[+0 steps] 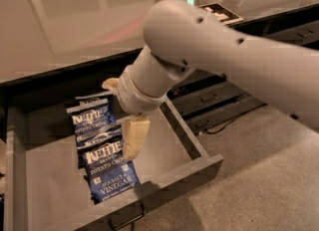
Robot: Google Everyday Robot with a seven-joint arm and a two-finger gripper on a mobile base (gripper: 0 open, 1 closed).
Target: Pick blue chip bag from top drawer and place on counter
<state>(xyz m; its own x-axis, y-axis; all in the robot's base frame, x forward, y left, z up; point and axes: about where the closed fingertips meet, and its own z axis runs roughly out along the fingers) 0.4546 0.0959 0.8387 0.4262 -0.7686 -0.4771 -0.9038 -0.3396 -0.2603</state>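
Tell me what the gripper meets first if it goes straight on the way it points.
Pointing down into the top drawer, the gripper would probably meet the nearest blue chip bag near its right edge, though depth is unclear.

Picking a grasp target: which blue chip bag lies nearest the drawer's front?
The blue chip bag showing SEA SALT & VINEGAR, overlapping the next one; the open gripper hangs beside it.

Office-style kitchenette with signs of robot testing.
A long glossy counter (75,26) bearing a black-and-white marker tag (219,12) spans the far side. Below it, the top drawer (188,143) holds blue chip bags (112,173), with the gripper (118,119) spread open above them. Stacked grey drawers (219,100) and speckled floor (259,175) lie right.
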